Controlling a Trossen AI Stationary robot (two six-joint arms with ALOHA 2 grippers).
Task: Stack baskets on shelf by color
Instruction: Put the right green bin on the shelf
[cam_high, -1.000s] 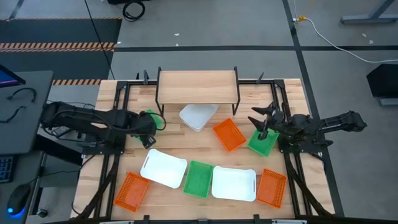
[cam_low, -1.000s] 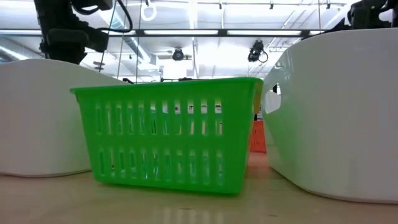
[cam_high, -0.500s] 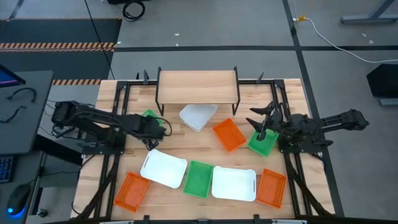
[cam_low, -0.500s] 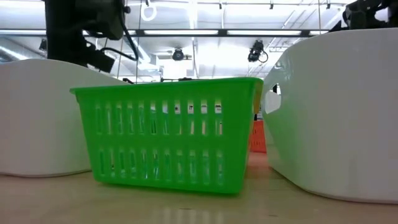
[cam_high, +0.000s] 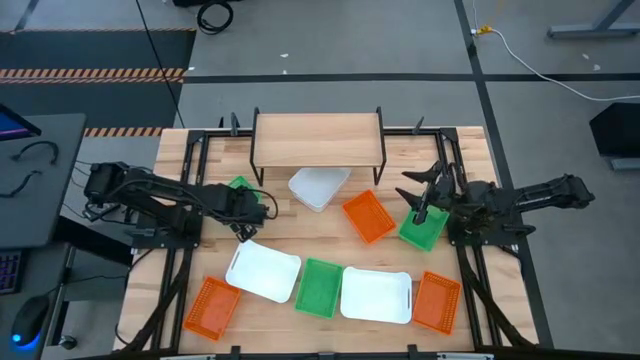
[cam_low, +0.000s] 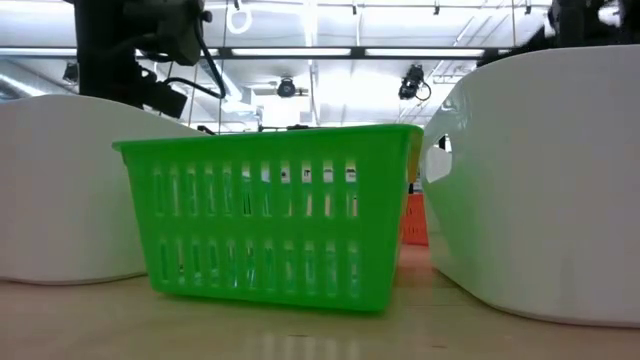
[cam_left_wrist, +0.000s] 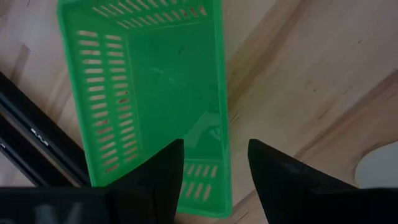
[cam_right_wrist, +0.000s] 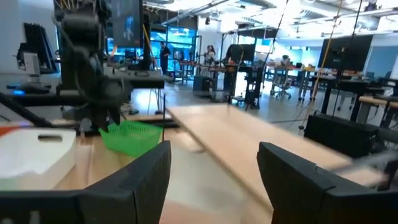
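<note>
My left gripper (cam_high: 254, 207) (cam_left_wrist: 214, 143) is open over a green basket (cam_high: 238, 186) (cam_left_wrist: 155, 81) that rests flat on the table's left side. One finger is over the basket's inside and the other is outside its long wall. My right gripper (cam_high: 420, 196) (cam_right_wrist: 212, 146) is open and hovers level above another green basket (cam_high: 424, 230) on the right. The shelf (cam_high: 318, 140) stands at the far edge with a white basket (cam_high: 318, 187) at its front. An orange basket (cam_high: 367, 216) lies in the middle. My left gripper's open fingers (cam_left_wrist: 165, 174) come from above on either side of the green basket's long wall (cam_left_wrist: 219, 124), near one corner. I cannot tell whether they touch it. The basket lies flat on the table.
Along the near edge lie an orange basket (cam_high: 211, 306), a white basket (cam_high: 263, 270), a green basket (cam_high: 319, 288) (cam_low: 270, 210), another white basket (cam_high: 376, 295) and another orange basket (cam_high: 437, 301). Black frame rails (cam_high: 190, 190) run along both table sides.
My left gripper has moved toward the table's right and slightly down, coming over the green basket near the shelf's left leg, then has held there. The baskets have stayed where they were.
</note>
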